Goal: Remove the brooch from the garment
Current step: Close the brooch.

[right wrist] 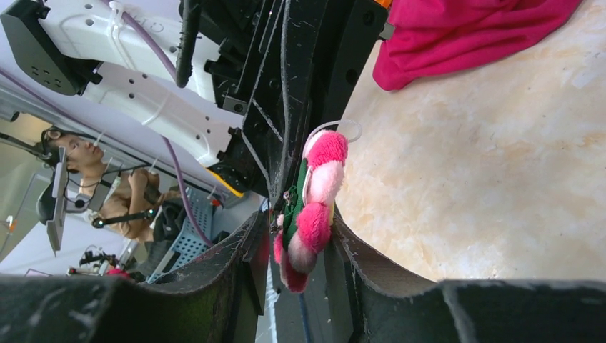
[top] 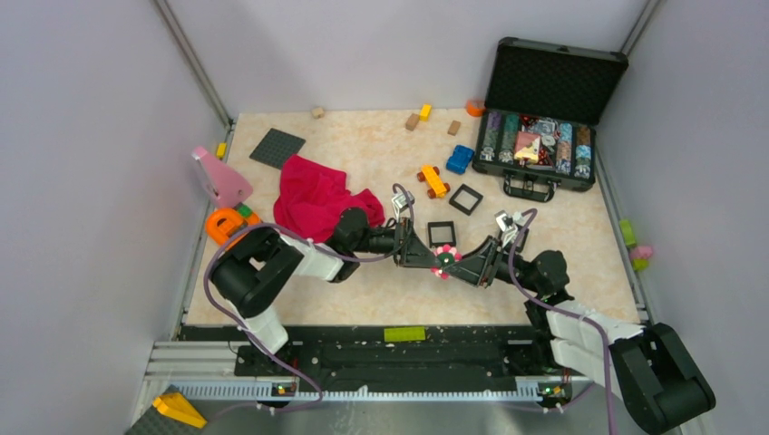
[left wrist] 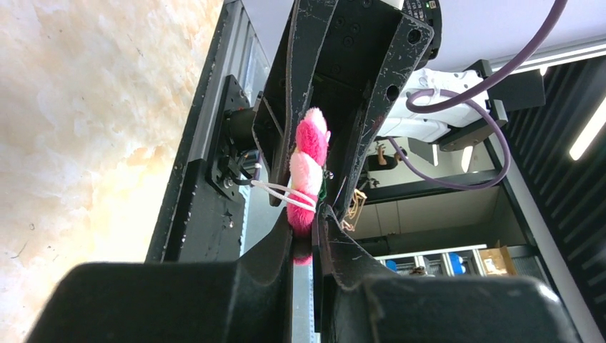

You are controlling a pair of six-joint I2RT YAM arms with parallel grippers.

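Pinching the brooch (left wrist: 307, 179) by its rim, the left gripper (left wrist: 306, 243) held it edge-on above the table (top: 381, 304), toward the near edge and well apart from the garment (top: 313, 195) nearer the left edge. The right gripper (right wrist: 300, 264) met it head-on, fingers flanking both faces; whether they gripped, I could not tell

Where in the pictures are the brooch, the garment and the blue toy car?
brooch (right wrist: 312, 214): right wrist view, a pink petal.
garment (top: 313, 199): top view, middle of the cloth.
blue toy car (top: 460, 159): top view, its roof.
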